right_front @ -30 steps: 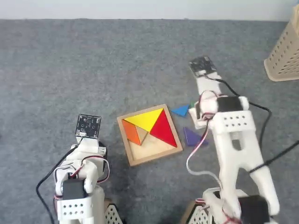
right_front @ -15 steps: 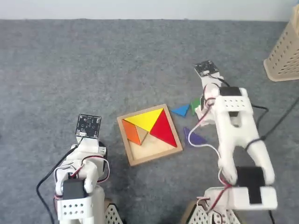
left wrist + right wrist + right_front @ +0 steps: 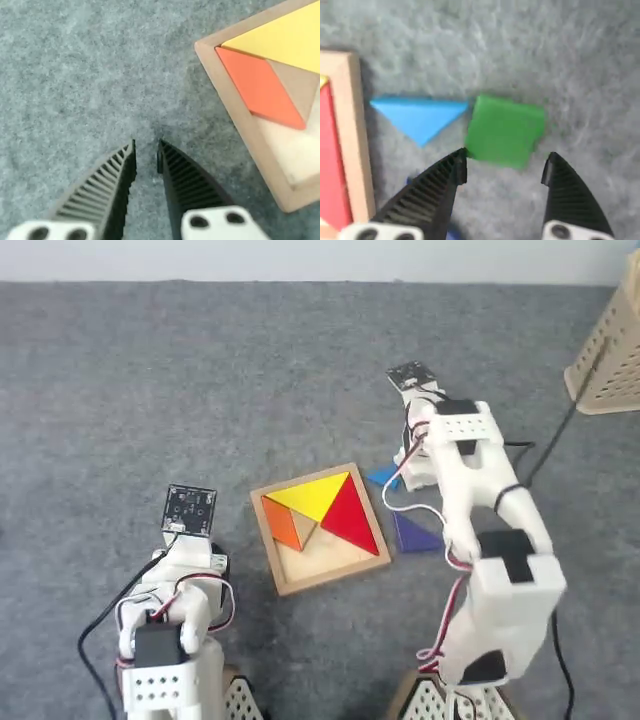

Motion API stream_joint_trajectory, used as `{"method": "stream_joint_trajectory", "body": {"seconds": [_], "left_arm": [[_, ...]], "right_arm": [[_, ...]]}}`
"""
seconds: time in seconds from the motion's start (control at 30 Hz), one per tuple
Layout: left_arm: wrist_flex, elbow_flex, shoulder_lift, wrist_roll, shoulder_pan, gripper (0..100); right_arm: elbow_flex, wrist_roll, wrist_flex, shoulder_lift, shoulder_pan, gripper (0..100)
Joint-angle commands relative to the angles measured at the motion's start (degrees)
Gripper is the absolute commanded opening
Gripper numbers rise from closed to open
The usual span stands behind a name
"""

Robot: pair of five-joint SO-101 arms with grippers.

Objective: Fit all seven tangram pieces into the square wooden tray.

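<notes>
Grey carpet tabletop.

- Far left: left gripper [image 3: 146,155] hangs over bare carpet just beside a corner of the wooden tray [image 3: 267,542]. The claw is all but closed, with only a thin slit between the fingers and nothing in it.
- Centre: the tray lies flat, turned at a slant to the arms. In it are an orange parallelogram [image 3: 282,523] against the left rim, a yellow triangle [image 3: 312,495] along the far side and a red triangle [image 3: 350,518] against the right rim. A small tan patch sits between orange and red; whether it is a piece or bare floor cannot be told. The near part of the tray floor is bare wood.
- Right of the tray, on the carpet: a blue triangle [image 3: 384,476] near the far corner and a purple triangle [image 3: 412,533] just off the right rim.
- Green square [image 3: 504,131] lies flat with one corner touching the blue triangle's tip.
- Right gripper [image 3: 506,159] is low over the green square, claw spread wide and fingertips flanking the square's edge. Contact cannot be told.
- Far right edge: a cream perforated basket [image 3: 610,350].
</notes>
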Motion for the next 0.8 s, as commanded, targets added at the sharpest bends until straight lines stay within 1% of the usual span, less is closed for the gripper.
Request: {"method": "stream_joint_trajectory", "body": {"seconds": [0.0,0.2,0.4,0.5,0.6,0.77], "left_arm": [[0.0,-0.57,-1.23,0.44,0.09,7],[0.0,-0.57,-1.23,0.44,0.09,7],[0.0,-0.57,-1.23,0.44,0.09,7],[0.0,-0.57,-1.23,0.44,0.09,7],[0.0,-0.57,-1.23,0.44,0.09,7],[0.0,-0.57,-1.23,0.44,0.09,7]], "right_arm": [[-5.89,-1.23,-0.66,1.8,0.04,24.9],[-8.62,-1.32,-0.66,7.52,-0.13,23.9],[-8.62,-1.32,-0.66,7.78,0.04,8.8],[-8.62,-2.73,-0.66,7.52,0.13,6.0],[-8.62,-3.96,-0.04,7.25,1.01,5.2],[-4.84,-3.96,-0.04,1.1,3.3,0.6]]}}
